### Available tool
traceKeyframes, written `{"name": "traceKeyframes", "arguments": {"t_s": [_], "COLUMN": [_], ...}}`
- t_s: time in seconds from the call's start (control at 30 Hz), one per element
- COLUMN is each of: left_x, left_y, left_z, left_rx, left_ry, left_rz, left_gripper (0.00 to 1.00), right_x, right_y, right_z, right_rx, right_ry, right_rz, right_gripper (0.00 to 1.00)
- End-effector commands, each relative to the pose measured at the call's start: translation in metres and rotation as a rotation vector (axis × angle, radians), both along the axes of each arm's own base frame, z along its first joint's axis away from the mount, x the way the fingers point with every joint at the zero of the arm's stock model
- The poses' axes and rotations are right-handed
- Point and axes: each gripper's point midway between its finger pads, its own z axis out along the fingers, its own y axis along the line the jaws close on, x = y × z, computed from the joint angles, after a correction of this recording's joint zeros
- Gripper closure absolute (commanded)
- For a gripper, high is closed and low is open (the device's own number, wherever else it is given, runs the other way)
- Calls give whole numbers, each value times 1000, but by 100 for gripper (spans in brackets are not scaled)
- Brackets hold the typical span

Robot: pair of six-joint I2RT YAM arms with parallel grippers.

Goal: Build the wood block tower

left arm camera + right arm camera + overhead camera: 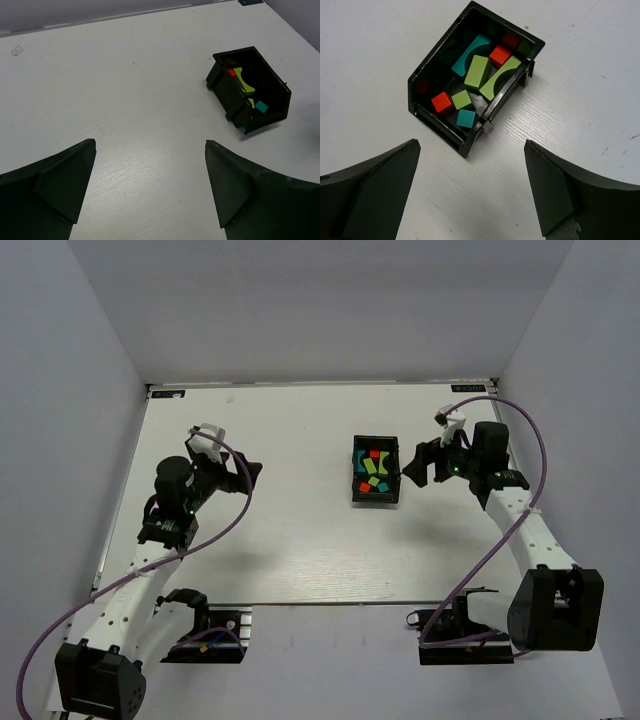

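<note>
Wooden blocks (477, 72), red, green and teal, are lying loose in the black tray (435, 47) right of centre on the bench (570, 100). The right tool (471, 142) is hovering beside it and the left tool (150, 142) is hanging well off left, both spread wide and empty.

white table (300, 550): lying across the middle of the frame, with pale panels standing at left, right and top.
black tray (377, 499): sitting right of centre, holding loose wood blocks (373, 468) in red, lime, green and teal, lying jumbled.
left gripper (246, 472): hovering at centre left, pointing right, well apart from the tray.
right gripper (414, 467): hanging just beside the tray's right wall, jaws standing apart.
purple cables (544, 462): looping along both arms toward the bases at the bottom.
</note>
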Motion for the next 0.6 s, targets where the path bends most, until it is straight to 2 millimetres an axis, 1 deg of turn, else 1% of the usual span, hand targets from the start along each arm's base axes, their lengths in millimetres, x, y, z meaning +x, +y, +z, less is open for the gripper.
{"name": "traceKeyframes", "arguments": {"t_s": [0.0, 0.07, 0.1, 0.13, 0.17, 0.2, 0.23, 0.27, 0.3, 0.33, 0.37, 0.4, 0.43, 0.47, 0.5, 0.53, 0.57], "left_x": [-3, -6, -7, -10, -12, -12, -14, -15, -11, -9, -5, -4, -2, 6, 11, 17, 26], "left_y": [-11, -20, -23, -29, -35, -39, -46, -51, -52, -58, -59, -64, -68, -71, -71, -72, -72], "left_z": [26, 29, 26, 32, 26, 21, 21, 23, 23, 14, 17, 16, 13, 8, 5, 1, 8], "left_rx": [-31, -40, -42, -49, -51, -52, -56, -58, -50, -49, -39, -27, -20, 11, 28, 58, 83], "left_ry": [-60, -72, -62, -85, -72, -53, -46, -45, -44, -1, 13, 29, 53, 93, 119, 140, 135], "left_rz": [-70, -126, -146, -187, -218, -237, -279, -303, -304, -324, -325, -342, -338, -338, -326, -298, -273], "left_gripper": [0, 0, 0, 0, 0, 0, 2, 7, 13, 21, 33, 56, 65, 74, 83, 83, 81], "right_x": [4, -6, -14, -29, -37, -43, -45, -48, -48, -43, -38, -34, -31, -22, -20, -15, -6], "right_y": [4, 11, 12, 25, 28, 32, 33, 35, 34, 33, 29, 29, 32, 26, 32, 35, 36], "right_z": [20, 24, 22, 23, 23, 27, 28, 31, 33, 39, 36, 35, 33, 30, 32, 20, 25], "right_rx": [10, 4, -20, 22, 29, 15, 17, 28, 26, 15, -9, -23, -31, -67, -57, -71, -103], "right_ry": [-70, -111, -130, -139, -146, -193, -193, -194, -195, -218, -217, -210, -208, -208, -193, -146, -154], "right_rz": [34, 117, 166, 266, 306, 355, 359, 363, 355, 344, 310, 277, 274, 223, 214, 208, 177], "right_gripper": [10, 10, 10, 10, 10, 10, 10, 11, 18, 27, 48, 59, 72, 90, 93, 93, 91]}}
